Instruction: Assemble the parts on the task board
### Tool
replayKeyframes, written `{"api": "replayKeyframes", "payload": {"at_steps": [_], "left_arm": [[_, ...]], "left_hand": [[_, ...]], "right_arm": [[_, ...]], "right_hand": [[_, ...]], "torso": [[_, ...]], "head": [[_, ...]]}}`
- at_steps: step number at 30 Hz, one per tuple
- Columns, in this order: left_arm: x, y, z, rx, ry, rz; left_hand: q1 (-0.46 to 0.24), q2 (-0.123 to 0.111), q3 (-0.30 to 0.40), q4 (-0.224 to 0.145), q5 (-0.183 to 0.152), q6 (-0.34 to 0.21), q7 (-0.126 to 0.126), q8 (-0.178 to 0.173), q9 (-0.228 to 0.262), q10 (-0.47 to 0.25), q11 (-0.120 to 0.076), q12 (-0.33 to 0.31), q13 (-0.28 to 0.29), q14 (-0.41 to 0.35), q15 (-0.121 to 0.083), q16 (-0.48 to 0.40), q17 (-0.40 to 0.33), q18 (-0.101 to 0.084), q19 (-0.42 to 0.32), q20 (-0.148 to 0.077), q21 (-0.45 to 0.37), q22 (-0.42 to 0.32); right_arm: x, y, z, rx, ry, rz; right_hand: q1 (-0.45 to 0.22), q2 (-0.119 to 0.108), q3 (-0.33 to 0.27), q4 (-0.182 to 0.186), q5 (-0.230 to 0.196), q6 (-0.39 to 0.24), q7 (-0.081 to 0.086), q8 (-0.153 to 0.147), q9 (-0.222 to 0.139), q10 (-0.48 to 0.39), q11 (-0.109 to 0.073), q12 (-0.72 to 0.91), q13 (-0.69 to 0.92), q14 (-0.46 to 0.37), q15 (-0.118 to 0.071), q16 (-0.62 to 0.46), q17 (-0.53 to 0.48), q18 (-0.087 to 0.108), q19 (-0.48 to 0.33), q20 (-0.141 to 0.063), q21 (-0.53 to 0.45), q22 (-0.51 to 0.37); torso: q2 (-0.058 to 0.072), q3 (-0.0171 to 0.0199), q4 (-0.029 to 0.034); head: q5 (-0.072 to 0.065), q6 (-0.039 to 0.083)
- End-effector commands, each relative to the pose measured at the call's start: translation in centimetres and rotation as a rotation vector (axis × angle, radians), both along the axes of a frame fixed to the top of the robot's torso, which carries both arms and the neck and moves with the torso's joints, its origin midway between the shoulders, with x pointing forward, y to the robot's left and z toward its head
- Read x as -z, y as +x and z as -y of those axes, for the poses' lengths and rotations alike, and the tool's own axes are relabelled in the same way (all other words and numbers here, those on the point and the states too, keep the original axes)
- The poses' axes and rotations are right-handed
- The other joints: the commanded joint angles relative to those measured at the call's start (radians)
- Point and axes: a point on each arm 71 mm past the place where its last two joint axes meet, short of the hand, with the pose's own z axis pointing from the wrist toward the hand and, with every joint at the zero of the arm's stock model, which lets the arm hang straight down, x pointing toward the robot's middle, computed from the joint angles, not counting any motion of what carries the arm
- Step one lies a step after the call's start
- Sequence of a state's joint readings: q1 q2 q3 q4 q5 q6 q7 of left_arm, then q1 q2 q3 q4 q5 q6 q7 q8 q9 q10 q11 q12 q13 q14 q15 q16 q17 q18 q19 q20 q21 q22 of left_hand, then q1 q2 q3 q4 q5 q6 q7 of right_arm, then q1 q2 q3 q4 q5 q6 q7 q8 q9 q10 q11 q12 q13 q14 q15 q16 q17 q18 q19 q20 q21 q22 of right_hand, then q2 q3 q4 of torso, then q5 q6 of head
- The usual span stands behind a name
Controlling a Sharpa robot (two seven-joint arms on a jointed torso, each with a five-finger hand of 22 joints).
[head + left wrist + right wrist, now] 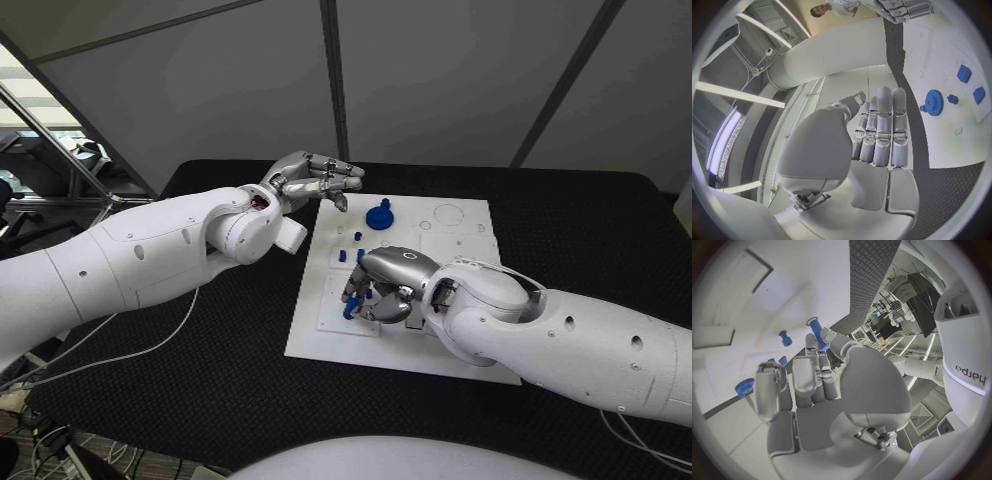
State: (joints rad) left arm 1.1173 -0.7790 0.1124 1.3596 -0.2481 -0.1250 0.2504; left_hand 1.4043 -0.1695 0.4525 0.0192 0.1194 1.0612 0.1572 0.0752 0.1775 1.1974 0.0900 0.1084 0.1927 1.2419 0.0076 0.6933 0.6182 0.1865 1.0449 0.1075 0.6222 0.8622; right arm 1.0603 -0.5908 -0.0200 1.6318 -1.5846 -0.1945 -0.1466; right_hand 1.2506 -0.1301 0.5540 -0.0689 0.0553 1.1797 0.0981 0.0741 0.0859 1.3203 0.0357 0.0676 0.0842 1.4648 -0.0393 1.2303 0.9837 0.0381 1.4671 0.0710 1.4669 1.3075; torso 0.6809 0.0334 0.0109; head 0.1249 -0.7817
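Beside my left hand (310, 182), just off its fingertips, sits a blue gear (379, 214) on the white board (447, 345); the left wrist view shows that gear (933, 102) w/ a small blue knob (952, 99) next to it and two blue blocks (964, 73) further out on the board (954, 145). Left hand hangs at the board's far edge over the black table (231, 380), fingers straight and pressed side by side, holding nothing, not touching the gear.

Under my right hand (387, 285), mid-board, things are crowded. Right wrist view: a blue peg (817, 333) is pinched btwn the thumb and a fingertip (812, 342), peg pointing away from the palm. Close past the fingers I see a short blue stud (785, 338) standing on the board (729, 305), two small blue bits near the other fingertips, and a round blue piece (744, 387) beside the outermost finger. Head view shows blue poking out below the curled fingers (351, 310) and small blue studs (351, 238) btwn the two hands. Right hand is arched palm-down, wrist raised; its own bulk blocks my head view of the peg tip, so can't tell if it touches the board.
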Motion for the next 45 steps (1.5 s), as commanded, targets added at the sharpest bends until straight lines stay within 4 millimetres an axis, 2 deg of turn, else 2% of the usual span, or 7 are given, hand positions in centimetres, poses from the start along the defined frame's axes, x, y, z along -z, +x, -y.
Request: {"api": "replayKeyframes", "payload": {"at_steps": [1, 21, 26, 31, 35, 38, 45], "left_arm": [[-0.2, 0.0, 0.1, 0.01, -0.011, 0.006], [-0.1, 0.0, 0.1, 0.011, -0.01, 0.003], [-0.1, 0.0, 0.2, 0.012, -0.01, 0.002], [-0.1, 0.0, 0.2, 0.013, -0.01, 0.001], [-0.1, 0.0, 0.1, 0.013, -0.009, 0.0], [-0.1, 0.0, 0.1, 0.014, -0.009, -0.001], [-0.1, 0.0, 0.1, 0.016, -0.009, -0.002]], "left_hand": [[0.0, 0.014, -0.005, -0.001, -0.003, -0.004, 0.002, -0.003, 0.001, -0.009, 0.0, 0.004, 0.002, -0.003, 0.002, -0.006, -0.001, -0.005, 0.002, 0.007, -0.005, -0.001], [-0.001, 0.015, -0.005, -0.001, -0.003, -0.005, 0.002, -0.004, 0.002, -0.009, 0.0, 0.004, 0.002, -0.003, 0.002, -0.007, -0.001, -0.005, 0.002, 0.007, -0.006, -0.002], [-0.001, 0.016, -0.005, 0.0, -0.003, -0.005, 0.002, -0.004, 0.002, -0.009, 0.0, 0.004, 0.003, -0.003, 0.002, -0.008, -0.001, -0.005, 0.002, 0.007, -0.007, -0.002], [-0.001, 0.016, -0.005, 0.0, -0.003, -0.005, 0.002, -0.004, 0.002, -0.009, 0.0, 0.004, 0.003, -0.003, 0.002, -0.008, -0.001, -0.005, 0.002, 0.007, -0.007, -0.002], [-0.001, 0.016, -0.005, 0.0, -0.003, -0.005, 0.002, -0.004, 0.002, -0.009, 0.0, 0.004, 0.003, -0.003, 0.002, -0.008, -0.001, -0.005, 0.002, 0.007, -0.007, -0.002], [-0.001, 0.016, -0.005, 0.0, -0.003, -0.005, 0.002, -0.004, 0.002, -0.009, 0.0, 0.004, 0.003, -0.003, 0.002, -0.008, -0.001, -0.005, 0.002, 0.007, -0.007, -0.002], [-0.002, 0.016, -0.006, 0.0, -0.004, -0.005, 0.002, -0.004, 0.002, -0.01, 0.0, 0.004, 0.003, -0.003, 0.003, -0.008, -0.001, -0.005, 0.002, 0.007, -0.007, -0.002]], "right_arm": [[0.2, -0.1, -0.1, -0.013, -0.049, 0.001], [0.4, 0.0, -0.3, 0.012, -0.106, 0.038], [1.0, -0.5, -0.5, -0.008, -0.119, 0.028], [1.2, -0.7, -0.8, -0.019, -0.11, 0.025], [1.1, -0.6, -0.8, -0.011, -0.085, 0.037], [0.9, -0.5, -0.7, -0.001, -0.056, 0.053], [0.1, -0.6, -0.4, 0.014, 0.045, 0.106]], "right_hand": [[-0.006, 0.004, 0.0, 0.006, -0.002, 0.006, 0.002, 0.003, 0.001, -0.001, 0.003, -0.004, -0.001, 0.013, -0.004, 0.002, -0.002, -0.004, 0.037, -0.005, -0.004, 0.14], [-0.008, 0.003, -0.001, 0.008, -0.002, 0.005, 0.002, 0.001, 0.001, -0.003, 0.003, -0.005, -0.002, 0.012, -0.003, 0.001, -0.004, -0.004, 0.036, -0.005, -0.006, 0.138], [-0.014, -0.007, -0.005, 0.011, -0.002, -0.002, 0.006, -0.005, -0.001, -0.014, 0.007, -0.007, -0.004, 0.01, -0.001, 0.0, -0.007, -0.003, 0.034, -0.003, -0.009, 0.135], [-0.031, -0.032, -0.016, 0.018, -0.002, -0.037, 0.015, -0.014, -0.01, -0.052, 0.018, -0.008, -0.012, 0.009, 0.008, 0.001, -0.009, -0.002, 0.032, 0.003, -0.011, 0.134], [-0.043, -0.058, -0.035, 0.024, -0.003, -0.125, -0.004, -0.015, -0.024, -0.097, 0.026, -0.005, -0.014, 0.007, 0.015, -0.001, -0.015, 0.0, 0.027, 0.01, -0.019, 0.125], [-0.041, -0.066, -0.053, 0.026, -0.004, -0.196, -0.022, -0.014, -0.023, -0.119, 0.032, 0.0, -0.012, 0.005, 0.021, -0.003, -0.021, 0.002, 0.025, 0.017, -0.024, 0.121], [-0.029, -0.072, -0.085, 0.029, -0.004, -0.263, -0.039, -0.014, -0.023, -0.127, 0.032, 0.012, -0.007, 0.002, 0.022, -0.008, -0.034, 0.002, 0.025, 0.019, -0.025, 0.121]], "torso": [[0.0, 0.0003, -0.0006], [0.0, -0.0004, -0.0007], [-0.001, -0.0002, -0.0007], [-0.001, -0.0003, 0.001], [-0.001, 0.0003, -0.0003], [-0.001, 0.0004, -0.001], [0.0, 0.0009, -0.0007]], "head": [[0.0, -0.002], [-0.001, -0.004], [-0.004, -0.004], [-0.005, -0.004], [-0.004, -0.003], [-0.005, -0.002], [-0.008, 0.002]]}}
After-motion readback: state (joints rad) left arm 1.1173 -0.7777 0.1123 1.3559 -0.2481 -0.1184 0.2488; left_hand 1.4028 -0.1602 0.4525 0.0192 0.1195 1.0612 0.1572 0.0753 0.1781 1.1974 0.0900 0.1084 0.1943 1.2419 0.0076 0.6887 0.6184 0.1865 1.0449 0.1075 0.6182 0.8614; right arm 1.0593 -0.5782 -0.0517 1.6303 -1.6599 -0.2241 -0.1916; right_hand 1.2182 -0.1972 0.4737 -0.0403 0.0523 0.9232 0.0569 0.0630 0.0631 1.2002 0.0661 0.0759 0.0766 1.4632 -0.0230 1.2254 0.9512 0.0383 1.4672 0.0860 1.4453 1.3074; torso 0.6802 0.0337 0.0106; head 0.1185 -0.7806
